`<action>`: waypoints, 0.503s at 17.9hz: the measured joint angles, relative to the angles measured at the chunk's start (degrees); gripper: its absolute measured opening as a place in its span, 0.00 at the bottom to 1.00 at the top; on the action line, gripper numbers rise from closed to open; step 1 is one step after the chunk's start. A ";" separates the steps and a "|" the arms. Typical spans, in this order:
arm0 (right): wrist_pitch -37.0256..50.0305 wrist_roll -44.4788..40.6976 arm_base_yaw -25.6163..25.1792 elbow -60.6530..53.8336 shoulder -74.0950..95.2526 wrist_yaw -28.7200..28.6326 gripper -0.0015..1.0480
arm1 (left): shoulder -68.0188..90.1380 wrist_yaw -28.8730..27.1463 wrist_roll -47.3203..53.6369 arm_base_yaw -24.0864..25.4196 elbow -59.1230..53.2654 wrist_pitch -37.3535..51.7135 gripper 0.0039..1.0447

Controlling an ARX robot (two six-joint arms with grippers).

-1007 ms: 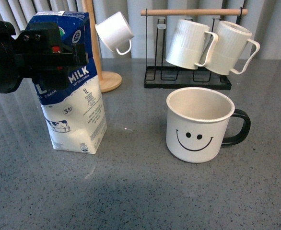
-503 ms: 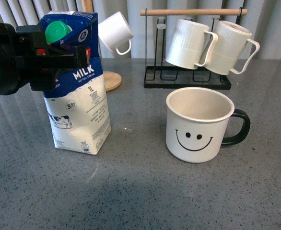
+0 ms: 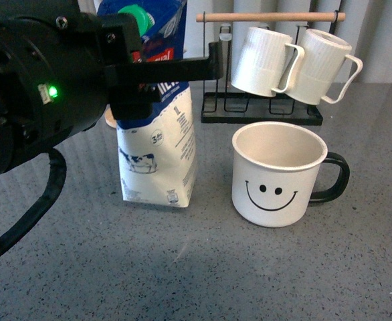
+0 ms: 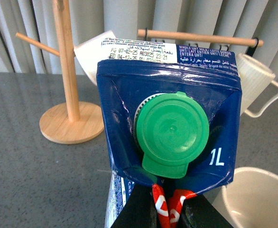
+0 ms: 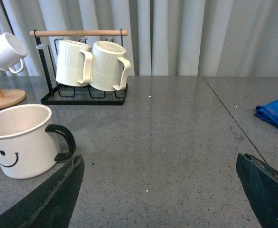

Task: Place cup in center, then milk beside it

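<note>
The milk (image 3: 157, 157), a blue-and-white carton with a green cap (image 4: 172, 133), stands slightly tilted just left of the cup, its base at or barely above the table. My left gripper (image 3: 166, 67) is shut on the carton's upper part, and its black fingers (image 4: 139, 216) pinch the red label below the cap. The cup (image 3: 276, 174), off-white with a black smiley and black handle, sits upright near the middle of the table; it also shows in the right wrist view as the cup (image 5: 20, 140). My right gripper (image 5: 160, 199) hangs open over bare table to the right of the cup.
A black rack (image 3: 261, 110) with two ribbed white mugs (image 3: 263, 60) stands behind the cup. A wooden mug tree (image 4: 70, 95) holding a small white cup (image 5: 6, 52) stands at the back left. A blue cloth (image 5: 276, 114) lies far right.
My left gripper has carried the milk to the right, from the left side of the table to close beside the cup. The arm now fills the left of the front view.
</note>
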 joint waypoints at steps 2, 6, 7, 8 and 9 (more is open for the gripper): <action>0.00 0.00 0.00 0.00 0.00 0.00 0.94 | 1.03 -1.09 -0.63 -1.09 1.29 0.70 0.03; 0.00 0.00 0.00 0.00 0.00 0.00 0.94 | 4.66 -2.54 -1.73 -2.54 1.97 1.49 0.03; 0.00 0.00 0.00 0.00 0.00 0.00 0.94 | 5.20 -3.10 -1.92 -2.84 1.97 2.01 0.03; 0.00 0.00 0.00 0.00 0.00 0.00 0.94 | 5.42 -3.32 -2.14 -2.91 2.03 2.34 0.03; 0.02 0.00 0.00 0.00 0.00 0.00 0.94 | 5.70 -3.58 -2.34 -2.99 2.10 2.47 0.03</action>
